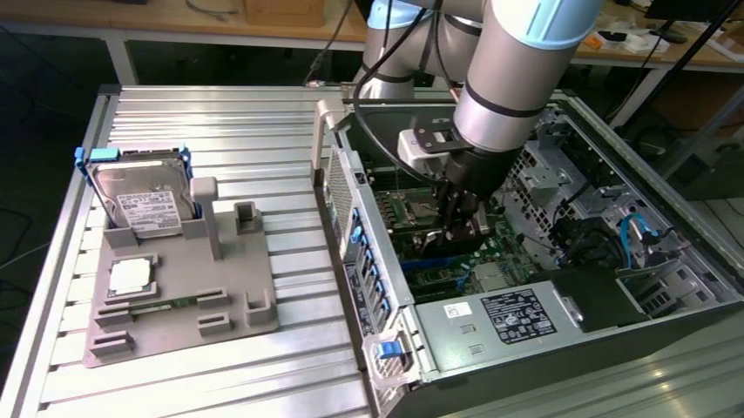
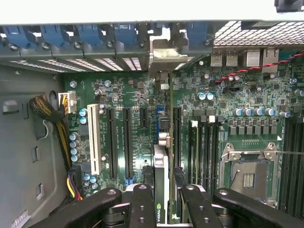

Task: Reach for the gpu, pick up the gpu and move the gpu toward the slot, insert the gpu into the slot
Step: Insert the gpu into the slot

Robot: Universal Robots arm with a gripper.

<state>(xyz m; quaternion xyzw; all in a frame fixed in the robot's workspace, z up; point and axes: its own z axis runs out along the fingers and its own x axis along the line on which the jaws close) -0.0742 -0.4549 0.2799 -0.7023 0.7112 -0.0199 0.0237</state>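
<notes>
one black two-fingered gripper (image 2: pixel 161 199) on the grey arm is clamped on the thin dark grey gpu card (image 2: pixel 160 161), held edge-on inside the open metal computer case (image 1: pixel 489 335). the card's long axis runs straight away from the fingers (image 2: pixel 142 204) toward its silver bracket (image 2: pixel 164 52) at the case's rear wall, lined up over the long blue slot (image 2: pixel 158 118) on the green motherboard (image 2: pixel 128 95); whether it is seated, cannot tell. readable writing: "nvidia" on the card between the fingers; the power supply label is too small.
</notes>
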